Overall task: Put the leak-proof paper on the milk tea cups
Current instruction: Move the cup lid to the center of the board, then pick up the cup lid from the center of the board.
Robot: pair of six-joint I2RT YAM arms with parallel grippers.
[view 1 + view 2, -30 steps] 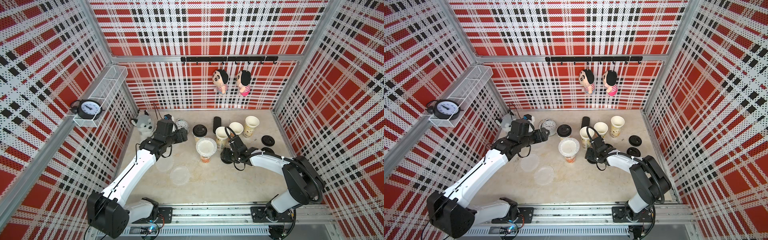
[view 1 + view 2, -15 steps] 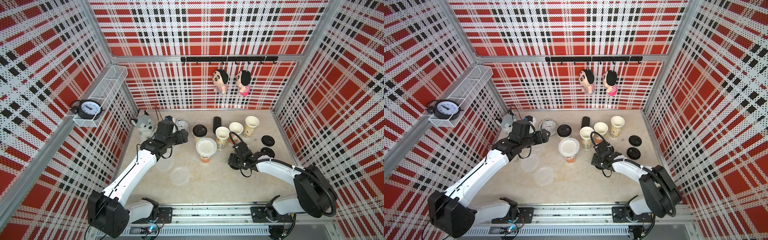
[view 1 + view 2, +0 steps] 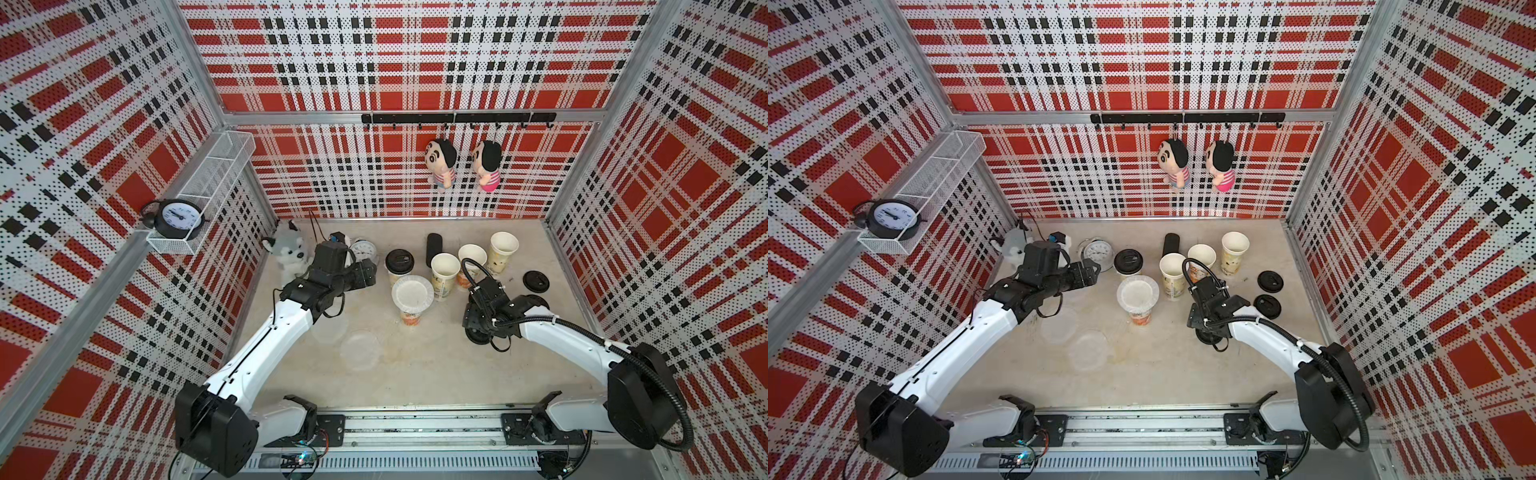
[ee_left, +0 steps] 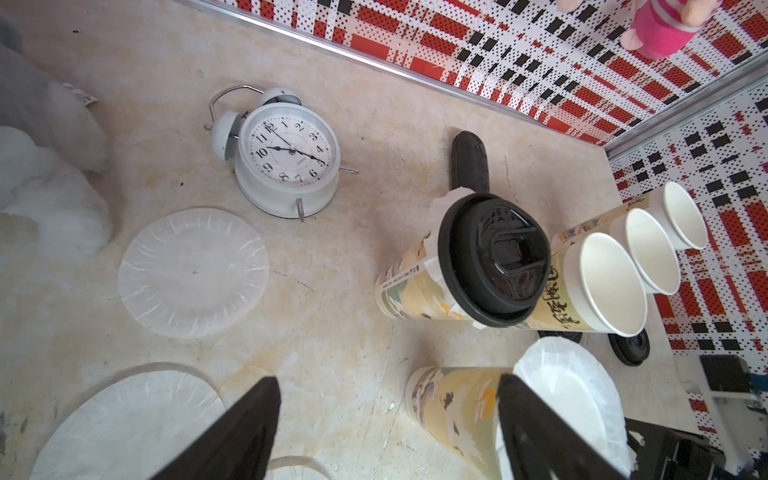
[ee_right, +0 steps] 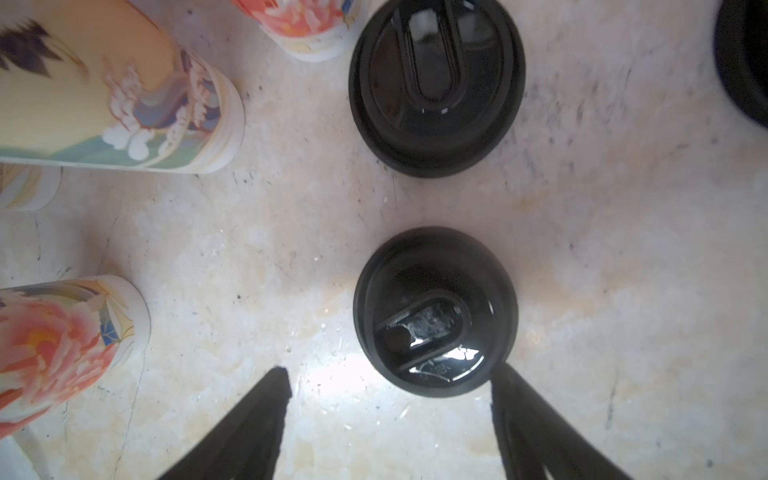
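Observation:
Several milk tea cups stand at the back. One (image 3: 399, 266) wears a black lid over paper. One (image 3: 411, 318) is covered by a leak-proof paper (image 3: 412, 293). Three stand uncovered (image 3: 444, 268) (image 3: 471, 257) (image 3: 504, 247). Three more papers (image 3: 359, 349) (image 3: 330, 330) lie flat on the floor. My left gripper (image 3: 368, 270) (image 4: 388, 386) hovers open and empty beside the lidded cup (image 4: 494, 257). My right gripper (image 3: 478, 328) (image 5: 388, 382) points down, open, over a black lid (image 5: 436, 311) that lies on the floor just ahead of its fingertips.
Two more black lids (image 3: 536, 280) (image 3: 538, 300) lie at the right. A white alarm clock (image 4: 291, 158), a plush husky (image 3: 286, 249) and a black cylinder (image 3: 433, 249) sit along the back. Plaid walls close in on three sides.
My right arm has drawn back from the cups toward the front with a black lid, and its jaws have widened and let it go. The left arm has barely moved.

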